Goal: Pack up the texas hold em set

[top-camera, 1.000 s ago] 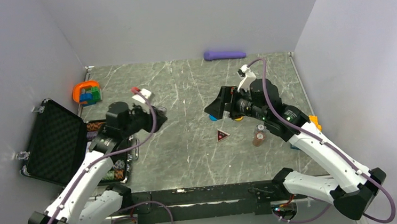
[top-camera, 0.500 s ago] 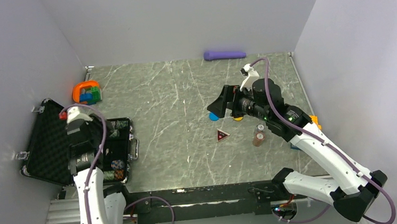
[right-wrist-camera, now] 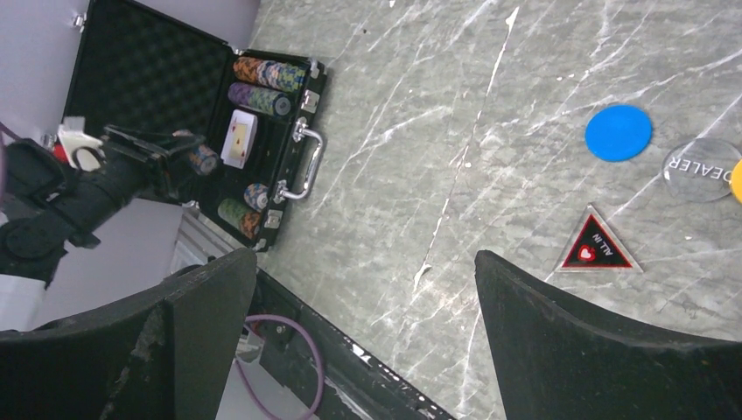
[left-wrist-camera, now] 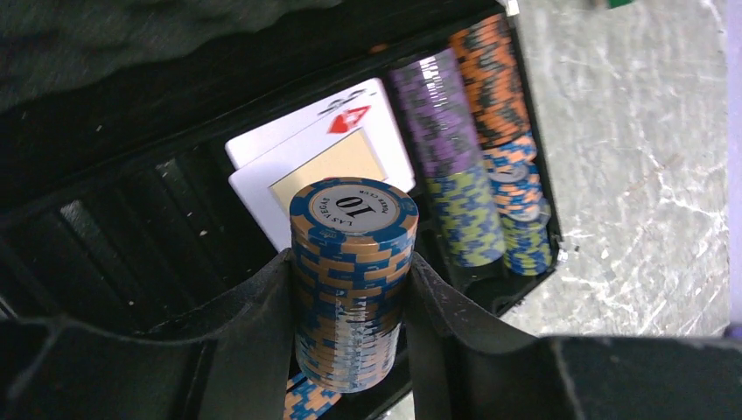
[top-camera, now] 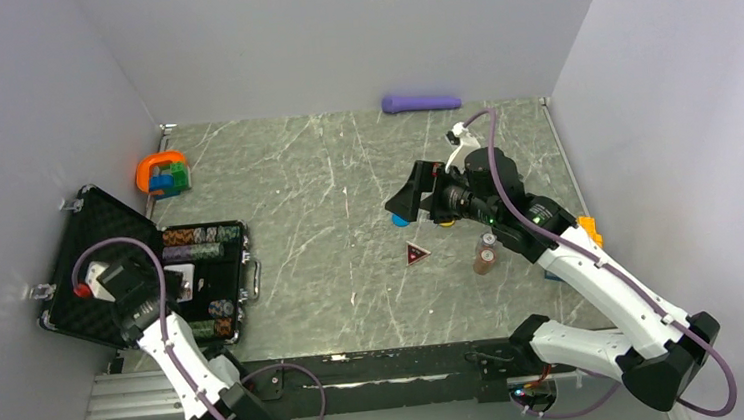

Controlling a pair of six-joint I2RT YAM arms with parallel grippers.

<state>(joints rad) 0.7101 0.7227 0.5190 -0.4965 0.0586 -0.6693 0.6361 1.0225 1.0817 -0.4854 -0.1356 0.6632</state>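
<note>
The top of the chip stack (left-wrist-camera: 353, 210) reads "10", with "LAS VEGAS" along the rim; the other rim lettering is too small to read. The clear disc (right-wrist-camera: 700, 171) reads "DEALER". The triangle (right-wrist-camera: 598, 245) reads "ALL IN" beside a heart sign.

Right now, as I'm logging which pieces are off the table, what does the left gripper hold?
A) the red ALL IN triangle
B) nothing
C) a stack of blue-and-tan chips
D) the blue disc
C: the left gripper is clamped on the stack of blue-and-tan chips above the case; the triangle and blue disc lie on the table.
</note>
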